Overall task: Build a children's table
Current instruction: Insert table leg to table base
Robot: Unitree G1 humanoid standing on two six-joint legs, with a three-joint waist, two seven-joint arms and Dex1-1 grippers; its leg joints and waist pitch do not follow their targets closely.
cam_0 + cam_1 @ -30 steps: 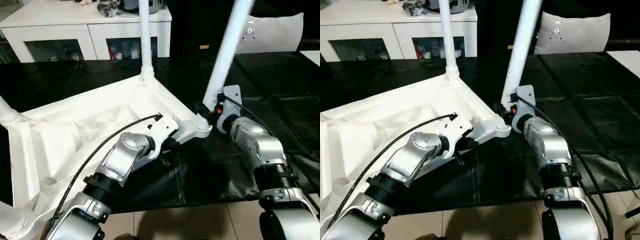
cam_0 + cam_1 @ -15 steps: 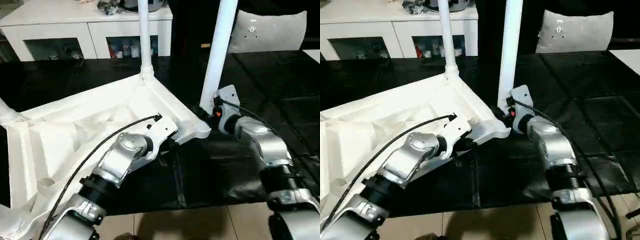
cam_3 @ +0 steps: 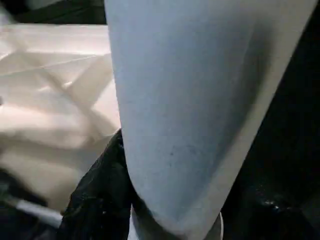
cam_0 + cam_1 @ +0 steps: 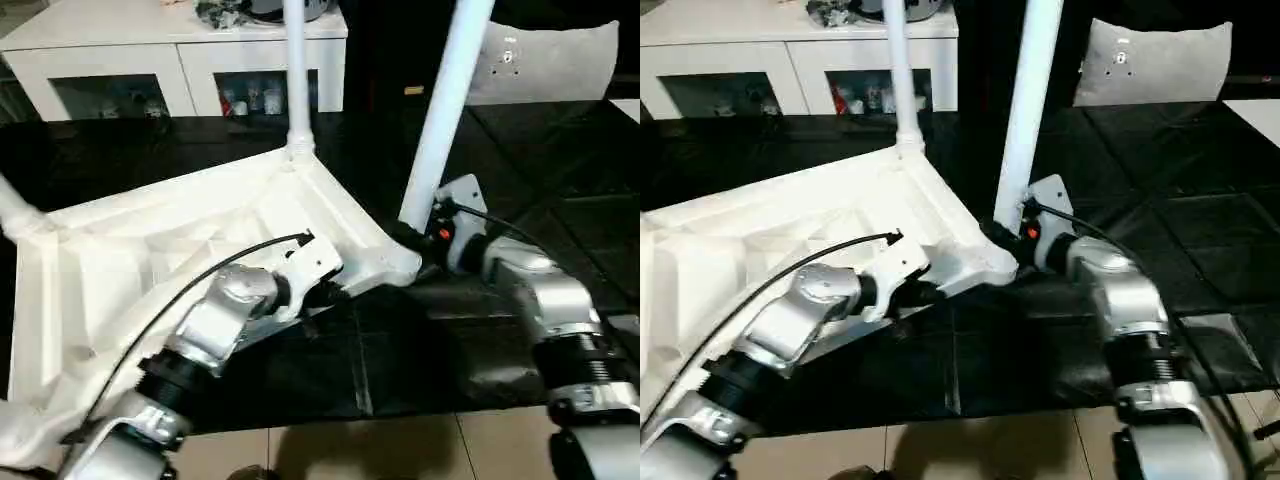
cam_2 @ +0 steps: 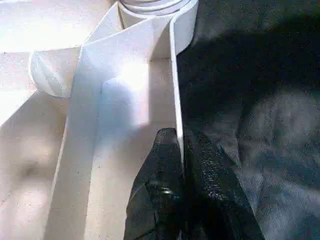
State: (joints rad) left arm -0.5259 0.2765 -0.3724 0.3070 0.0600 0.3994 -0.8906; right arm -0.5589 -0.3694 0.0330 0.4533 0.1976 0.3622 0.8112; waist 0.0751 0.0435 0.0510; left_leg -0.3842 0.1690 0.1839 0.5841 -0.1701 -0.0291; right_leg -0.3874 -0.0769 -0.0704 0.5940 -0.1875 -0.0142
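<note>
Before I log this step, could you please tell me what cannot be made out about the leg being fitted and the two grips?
- Leg in the right gripper: top cut off by the head views' edge.
- Its foot at the corner socket: hidden by gripper and wrist, so seating is unclear.
- Right wrist view: leg blocks the fingers' contact.
- Left gripper pinches the tabletop's rim; the tabletop's near-left corner is hidden by the left arm.

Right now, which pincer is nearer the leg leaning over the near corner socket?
Right. The right pincer is clamped around that leg near its base; the left pincer pinches the tabletop's side rim, farther away.
</note>
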